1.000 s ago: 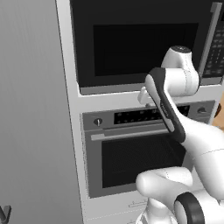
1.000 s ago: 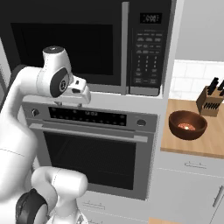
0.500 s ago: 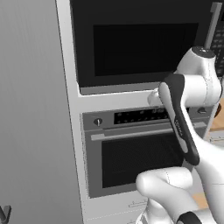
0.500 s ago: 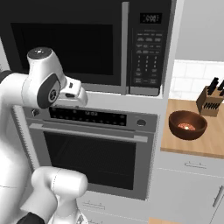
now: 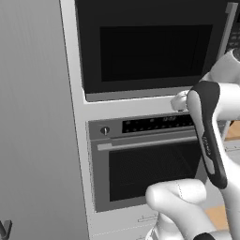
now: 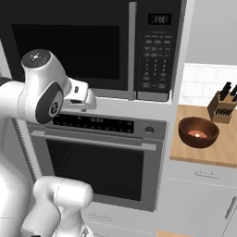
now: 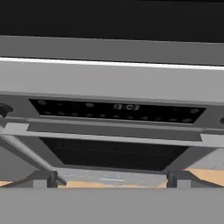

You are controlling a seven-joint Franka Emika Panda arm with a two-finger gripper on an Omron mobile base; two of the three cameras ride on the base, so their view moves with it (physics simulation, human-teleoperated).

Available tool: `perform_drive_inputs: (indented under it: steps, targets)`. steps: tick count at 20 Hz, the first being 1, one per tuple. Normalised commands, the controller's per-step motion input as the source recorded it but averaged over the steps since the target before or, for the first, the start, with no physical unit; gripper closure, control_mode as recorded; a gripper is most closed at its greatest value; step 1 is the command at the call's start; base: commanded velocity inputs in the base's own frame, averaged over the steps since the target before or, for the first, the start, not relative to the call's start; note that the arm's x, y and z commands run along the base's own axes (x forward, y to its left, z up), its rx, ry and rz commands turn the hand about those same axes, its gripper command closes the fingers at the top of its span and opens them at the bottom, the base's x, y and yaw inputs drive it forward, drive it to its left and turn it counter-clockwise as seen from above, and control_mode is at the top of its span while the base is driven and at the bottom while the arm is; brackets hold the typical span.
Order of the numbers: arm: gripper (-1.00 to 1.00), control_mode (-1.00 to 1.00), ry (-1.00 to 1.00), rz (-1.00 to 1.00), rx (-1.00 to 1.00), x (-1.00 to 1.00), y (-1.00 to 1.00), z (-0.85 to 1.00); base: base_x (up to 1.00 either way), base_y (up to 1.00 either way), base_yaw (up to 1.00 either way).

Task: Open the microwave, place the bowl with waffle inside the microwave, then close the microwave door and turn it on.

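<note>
The black microwave [image 6: 92, 46] sits built in above the silver oven, and the microwave door [image 5: 154, 51] is shut, its vertical silver handle [image 6: 132, 51] beside the keypad [image 6: 155, 60]. The dark brown bowl [image 6: 198, 132], with food inside, stands on the wooden counter to the right. My gripper [image 7: 111, 181] is open and holds nothing. Its fingertips [image 7: 43, 179] point at the oven's control panel just below the microwave. The white hand [image 6: 81, 95] hovers in front of the strip between microwave and oven, left of the door handle and well apart from the bowl.
A silver wall oven [image 6: 97, 157] with a horizontal handle [image 7: 109, 138] fills the space below the microwave. A knife block [image 6: 222, 104] stands behind the bowl on the wooden counter [image 6: 222, 152]. A tall grey cabinet [image 5: 33, 117] is at the left.
The arm has folded back towards the base and its upper joint has drawn nearer the cameras. The hand stays in front of the oven panel, jaws still wide open.
</note>
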Motion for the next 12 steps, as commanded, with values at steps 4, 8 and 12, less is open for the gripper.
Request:
perform_drive_inputs:
  steps: [4,8,12]
  targets:
    - [-1.00,-1.00,-0.06,0.00,0.00,0.00,-0.29,0.29,0.00,0.00,0.00]
    - [-1.00,-1.00,-0.07,0.00,0.00,0.00,-0.26,0.22,0.00,0.00,0.00]
    - [-1.00,-1.00,-0.12,0.00,0.00,-0.08,-0.34,0.21,0.00,0.00,0.00]
